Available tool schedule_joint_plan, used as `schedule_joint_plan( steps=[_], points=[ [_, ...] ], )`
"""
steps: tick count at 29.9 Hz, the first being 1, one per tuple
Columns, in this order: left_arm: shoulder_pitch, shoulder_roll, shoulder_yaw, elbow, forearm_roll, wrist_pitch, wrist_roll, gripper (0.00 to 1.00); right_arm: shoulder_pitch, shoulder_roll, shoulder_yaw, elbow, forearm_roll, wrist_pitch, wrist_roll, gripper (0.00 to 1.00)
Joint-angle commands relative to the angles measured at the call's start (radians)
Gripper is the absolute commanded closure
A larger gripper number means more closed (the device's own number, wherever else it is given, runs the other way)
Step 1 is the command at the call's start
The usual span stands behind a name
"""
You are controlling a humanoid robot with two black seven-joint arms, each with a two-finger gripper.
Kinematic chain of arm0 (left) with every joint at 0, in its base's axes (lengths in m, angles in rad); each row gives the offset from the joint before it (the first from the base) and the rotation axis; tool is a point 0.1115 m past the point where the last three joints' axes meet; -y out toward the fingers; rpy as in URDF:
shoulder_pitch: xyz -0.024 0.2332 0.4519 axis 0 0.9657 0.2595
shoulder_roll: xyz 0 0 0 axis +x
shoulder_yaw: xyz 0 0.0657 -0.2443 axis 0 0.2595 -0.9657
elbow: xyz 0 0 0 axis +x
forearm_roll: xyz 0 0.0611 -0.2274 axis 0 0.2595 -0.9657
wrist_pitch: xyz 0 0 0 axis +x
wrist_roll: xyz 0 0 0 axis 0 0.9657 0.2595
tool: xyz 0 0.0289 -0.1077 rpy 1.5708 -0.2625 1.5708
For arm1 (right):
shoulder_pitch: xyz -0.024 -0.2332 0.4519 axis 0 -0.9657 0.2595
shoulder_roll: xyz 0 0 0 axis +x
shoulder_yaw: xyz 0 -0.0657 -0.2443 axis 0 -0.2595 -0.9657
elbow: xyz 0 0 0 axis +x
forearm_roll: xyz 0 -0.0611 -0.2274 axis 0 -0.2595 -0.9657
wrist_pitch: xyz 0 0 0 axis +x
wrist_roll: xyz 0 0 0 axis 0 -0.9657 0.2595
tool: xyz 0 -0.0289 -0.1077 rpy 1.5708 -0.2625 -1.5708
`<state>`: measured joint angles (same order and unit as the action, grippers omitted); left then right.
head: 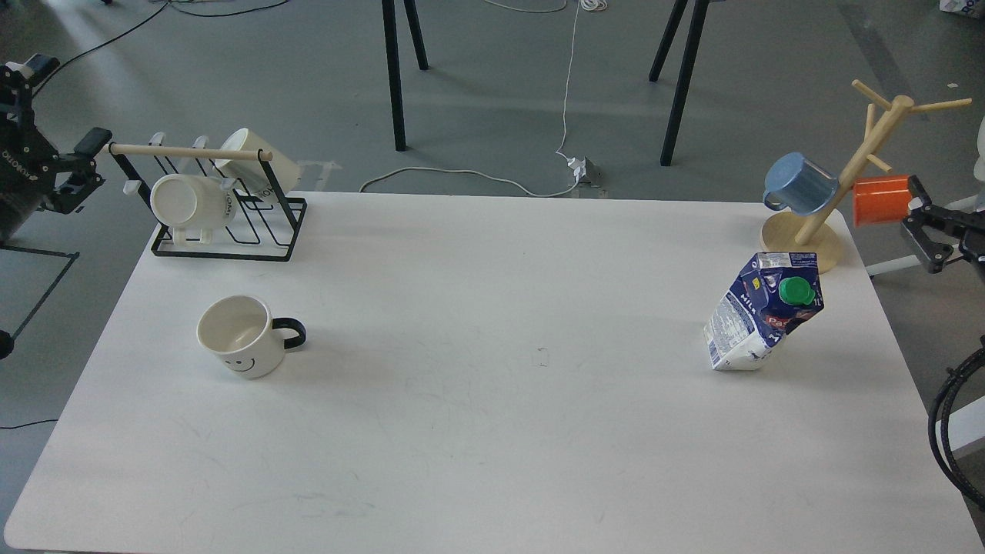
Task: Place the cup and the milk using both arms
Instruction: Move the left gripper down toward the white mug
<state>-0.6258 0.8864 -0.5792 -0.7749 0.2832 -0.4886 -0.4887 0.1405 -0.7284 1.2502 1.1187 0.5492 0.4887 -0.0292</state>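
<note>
The cup [237,336], cream-white with a black handle pointing right and a smiley face on its near side, stands upright on the left part of the white table [492,431]. The milk [763,321], a dented blue and white carton with a green cap, stands upright on the right part. My left gripper [83,165] hovers off the table's far left corner, well behind and left of the cup, fingers apart and empty. Beyond the right edge, my right gripper [923,223] sits behind and right of the milk, open and holding nothing.
A black wire rack [231,231] with a wooden bar holds two cream mugs at the back left. At the back right a wooden mug tree [843,181] carries a blue mug [800,183] and an orange mug [881,200], close to my right gripper. Black cables hang off the right side.
</note>
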Motion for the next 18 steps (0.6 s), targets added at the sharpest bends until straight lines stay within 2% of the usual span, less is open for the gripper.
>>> schedule_joint_plan(
  steps=[1, 7, 13, 18],
  points=[
    [-0.002, -0.001, -0.004, 0.002, -0.001, 0.0, 0.0, 0.0, -0.001, 0.001, -0.003, -0.005, 0.0, 0.0, 0.0, 0.02],
    [-0.002, -0.004, -0.004, 0.02, 0.001, 0.0, 0.0, 0.0, 0.001, 0.003, -0.003, -0.007, 0.0, 0.0, 0.0, 0.02],
    [0.008, -0.041, 0.018, 0.121, 0.033, 0.0, 0.0, 0.0, 0.005, 0.003, 0.002, -0.003, 0.002, 0.0, 0.0, 0.02],
    [-0.008, -0.029, 0.013, 0.126, 0.261, 0.0, 0.0, 0.0, 0.004, 0.003, 0.012, 0.001, 0.002, 0.0, 0.002, 0.02]
  ],
)
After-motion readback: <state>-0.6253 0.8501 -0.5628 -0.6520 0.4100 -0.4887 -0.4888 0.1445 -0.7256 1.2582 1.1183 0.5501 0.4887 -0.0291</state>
